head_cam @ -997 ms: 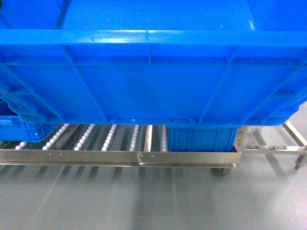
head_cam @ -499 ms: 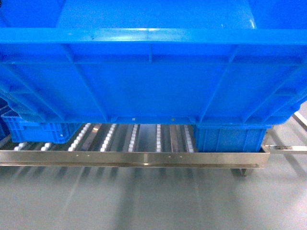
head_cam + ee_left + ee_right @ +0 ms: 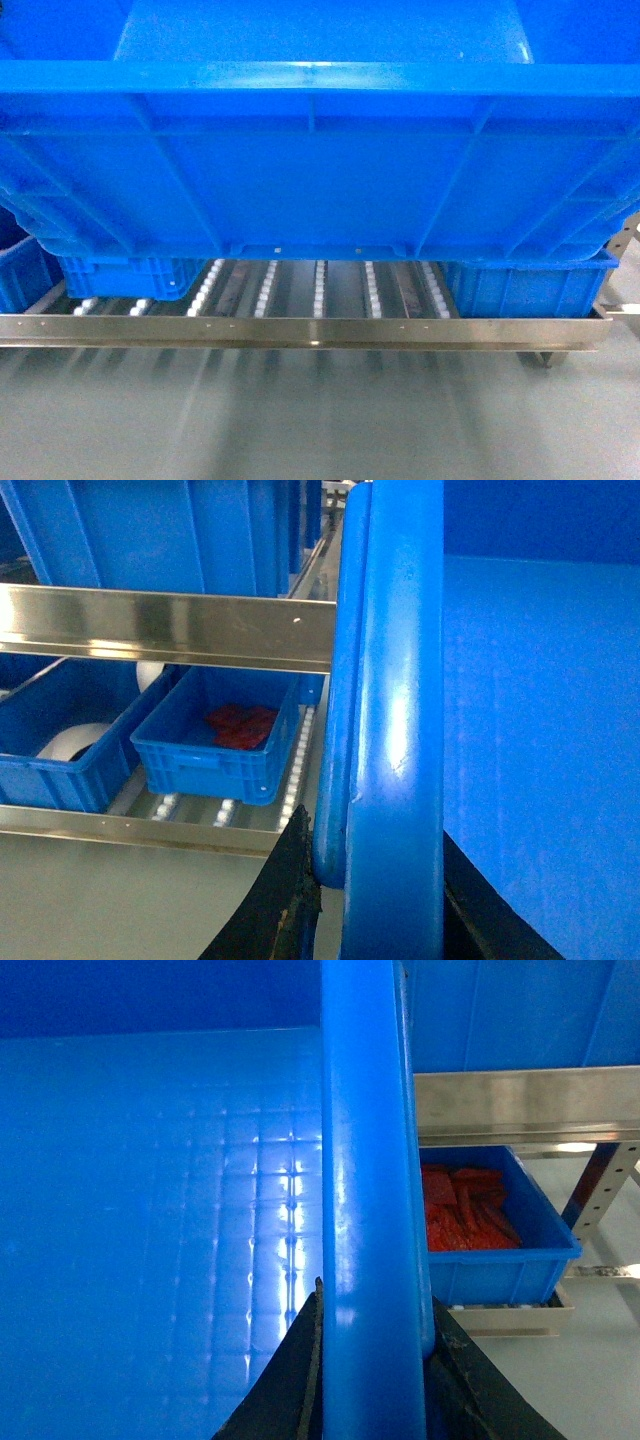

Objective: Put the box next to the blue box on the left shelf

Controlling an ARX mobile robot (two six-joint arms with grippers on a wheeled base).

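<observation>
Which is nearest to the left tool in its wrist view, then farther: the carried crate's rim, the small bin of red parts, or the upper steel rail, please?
1. Large bright blue plastic crate's thick rim, clamped in the left tool.
2. Small blue bin holding red parts, left, on the rollers.
3. Upper silver steel rail, above, behind.

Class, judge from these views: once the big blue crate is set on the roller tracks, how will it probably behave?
The crate is probably stiff: thick rim, ribbed walls. It seems light for its size, since it looks empty. On the shelf's white roller wheels it would likely glide easily, so releasing it gently seems wise.
</observation>
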